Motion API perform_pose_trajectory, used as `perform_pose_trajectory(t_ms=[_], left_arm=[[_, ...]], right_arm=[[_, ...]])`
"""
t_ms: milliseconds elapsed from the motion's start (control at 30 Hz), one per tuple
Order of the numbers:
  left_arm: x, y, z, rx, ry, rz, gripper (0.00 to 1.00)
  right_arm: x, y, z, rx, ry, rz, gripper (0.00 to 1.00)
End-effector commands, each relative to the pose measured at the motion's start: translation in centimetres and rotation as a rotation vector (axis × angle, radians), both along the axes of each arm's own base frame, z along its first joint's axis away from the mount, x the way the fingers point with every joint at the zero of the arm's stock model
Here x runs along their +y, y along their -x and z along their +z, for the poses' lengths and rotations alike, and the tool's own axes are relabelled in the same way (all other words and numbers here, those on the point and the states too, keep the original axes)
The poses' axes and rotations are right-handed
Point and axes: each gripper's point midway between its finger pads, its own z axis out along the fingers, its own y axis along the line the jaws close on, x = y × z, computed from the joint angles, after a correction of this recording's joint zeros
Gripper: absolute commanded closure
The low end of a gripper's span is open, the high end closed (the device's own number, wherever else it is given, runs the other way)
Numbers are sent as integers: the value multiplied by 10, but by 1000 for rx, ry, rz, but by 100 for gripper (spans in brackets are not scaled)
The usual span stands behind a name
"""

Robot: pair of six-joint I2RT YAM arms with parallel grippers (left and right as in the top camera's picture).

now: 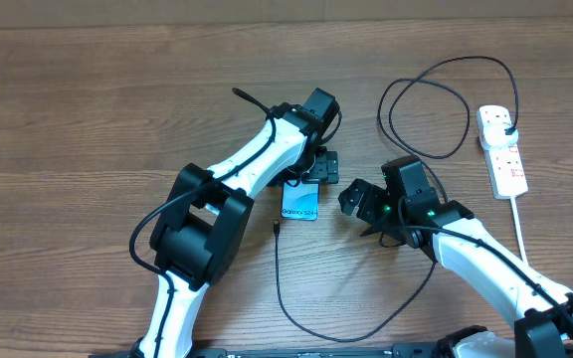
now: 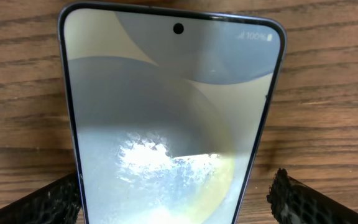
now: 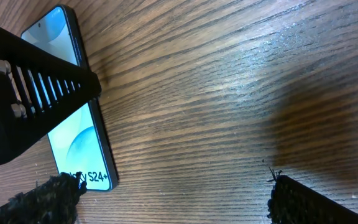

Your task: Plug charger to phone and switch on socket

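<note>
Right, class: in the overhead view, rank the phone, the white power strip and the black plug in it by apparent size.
1. Power strip, longest.
2. Phone, shorter but wider; the left gripper hides its top end, so these two are close and unsure.
3. Plug, clearly smallest.

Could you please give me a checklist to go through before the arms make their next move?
1. Phone flat, screen lit: ok.
2. Left fingers open on either side of the phone: ok.
3. Right fingers holding the charger tip: not ok; they are open over the table.
4. Charger tip lying free beside the phone's lower corner: ok.
5. Charger plug in the socket: ok.
6. Socket switch on: cannot tell.
</note>
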Motion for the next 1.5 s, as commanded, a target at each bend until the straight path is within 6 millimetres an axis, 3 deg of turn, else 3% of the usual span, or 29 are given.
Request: perform_pose_trajectory(t_ms=[0,400,600,700,833,933,1467], left_arm=[[33,51,-90,222,-121,-28,0],[30,48,-91,209,-114,-22,0],[31,49,-91,214,-117,-23,0],[32,51,-90,222,-121,-22,0],[33,52,-90,225,-124,-22,0],[34,51,-90,218,-135,-2,0],[39,51,-91,162,-238,76,3]], right_arm=[[3,-2,6,-20,-9,11,0],[3,-2,6,-20,-9,11,0],[5,-15,14,-74,-36,-7,0],[-17,-15,10,-30,-26,-115,0],[-61,-19,3,5,33,-273,0],[-79,-16,-2,33,58,-327,0],[-85,-9,-6,64,77,-342,0]])
